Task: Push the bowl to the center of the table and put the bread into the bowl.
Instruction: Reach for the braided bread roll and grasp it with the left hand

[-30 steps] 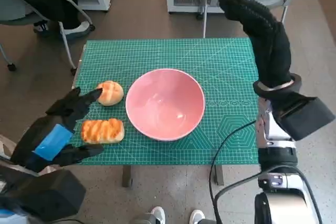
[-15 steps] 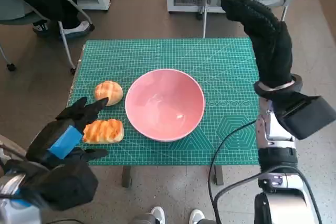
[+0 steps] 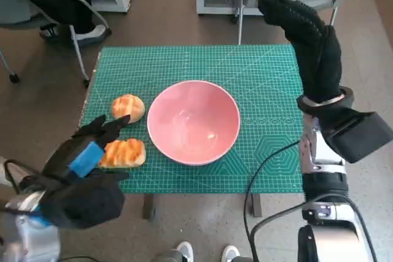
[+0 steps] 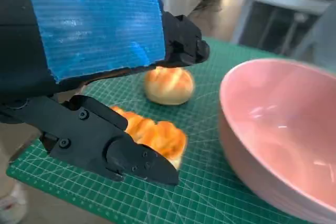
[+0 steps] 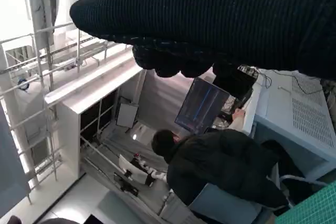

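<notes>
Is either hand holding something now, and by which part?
Nothing is held. The left hand is open beside the long bread, not gripping it. The right hand is raised off the table, holding nothing.

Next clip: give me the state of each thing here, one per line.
Pink round bowl: upright, empty, mid-table.
Long glazed bread loaf: on the mat, outside the bowl.
Round bread bun: on the mat, untouched.
Left hand: empty, fingers apart over the loaf.
Right hand: raised, holding nothing.

The left hand (image 3: 86,151), black with blue tape across its back, reaches forward with fingers (image 4: 136,161) spread and holding nothing, while the gloved right hand (image 3: 307,41) is raised high on its upright pale forearm (image 3: 319,157), empty.
</notes>
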`<state>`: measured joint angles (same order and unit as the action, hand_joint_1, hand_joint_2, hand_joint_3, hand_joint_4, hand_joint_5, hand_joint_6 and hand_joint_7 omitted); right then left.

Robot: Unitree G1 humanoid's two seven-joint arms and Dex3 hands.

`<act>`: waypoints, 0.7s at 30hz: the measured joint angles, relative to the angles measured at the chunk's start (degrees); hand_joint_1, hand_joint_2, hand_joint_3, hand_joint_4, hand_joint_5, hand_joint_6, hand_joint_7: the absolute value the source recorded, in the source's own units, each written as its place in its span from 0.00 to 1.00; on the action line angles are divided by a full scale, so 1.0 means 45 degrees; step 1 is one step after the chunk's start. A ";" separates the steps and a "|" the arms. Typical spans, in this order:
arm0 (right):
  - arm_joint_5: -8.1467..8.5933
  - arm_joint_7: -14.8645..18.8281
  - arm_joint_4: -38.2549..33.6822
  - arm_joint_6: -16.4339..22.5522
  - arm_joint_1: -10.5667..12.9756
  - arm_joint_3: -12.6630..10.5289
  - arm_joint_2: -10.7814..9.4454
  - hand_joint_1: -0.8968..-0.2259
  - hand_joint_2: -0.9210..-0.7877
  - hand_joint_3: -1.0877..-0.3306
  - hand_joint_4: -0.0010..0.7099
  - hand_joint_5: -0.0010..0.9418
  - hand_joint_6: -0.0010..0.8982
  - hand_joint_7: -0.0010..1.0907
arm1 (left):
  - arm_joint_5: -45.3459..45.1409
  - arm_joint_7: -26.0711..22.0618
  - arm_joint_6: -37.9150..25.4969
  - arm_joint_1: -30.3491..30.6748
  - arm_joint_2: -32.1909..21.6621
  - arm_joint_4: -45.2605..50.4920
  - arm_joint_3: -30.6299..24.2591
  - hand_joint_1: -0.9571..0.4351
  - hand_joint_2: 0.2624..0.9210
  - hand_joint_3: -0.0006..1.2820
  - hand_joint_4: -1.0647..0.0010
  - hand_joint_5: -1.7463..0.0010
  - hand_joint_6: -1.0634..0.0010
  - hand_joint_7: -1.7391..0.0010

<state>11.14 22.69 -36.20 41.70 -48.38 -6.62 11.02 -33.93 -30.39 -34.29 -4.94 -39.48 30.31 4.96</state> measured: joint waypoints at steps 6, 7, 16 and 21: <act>0.0002 0.0051 -0.0009 0.0022 -0.0003 -0.0024 0.0005 0.33 0.00 0.43 0.26 0.00 0.15 0.17 | -0.0316 0.0017 -0.0056 -0.0502 0.0214 -0.1001 0.0553 0.41 0.82 0.00 0.89 1.00 0.72 0.98; 0.0002 0.0052 -0.0009 0.0025 -0.0003 -0.0031 0.0005 0.34 0.00 0.43 0.26 0.00 0.15 0.18 | -0.0329 0.0017 -0.0056 -0.0550 0.0237 -0.1084 0.0605 0.40 0.82 0.00 0.89 1.00 0.71 0.98; 0.0007 0.0167 -0.0023 0.0029 -0.0014 -0.0070 0.0038 0.34 0.00 0.43 0.26 0.00 0.15 0.18 | -0.0513 0.0047 -0.0072 -0.1475 0.0490 -0.2501 0.1232 0.41 0.82 0.00 0.89 1.00 0.70 0.98; 0.0007 0.0174 -0.0024 0.0029 -0.0014 -0.0101 0.0050 0.34 0.00 0.43 0.26 0.00 0.14 0.19 | -0.0526 0.0057 -0.0077 -0.1607 0.0551 -0.2781 0.1362 0.41 0.82 0.00 0.89 1.00 0.70 0.99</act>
<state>11.17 23.47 -36.31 41.83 -48.44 -7.08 11.24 -36.30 -30.14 -34.64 -12.17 -37.00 17.80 11.09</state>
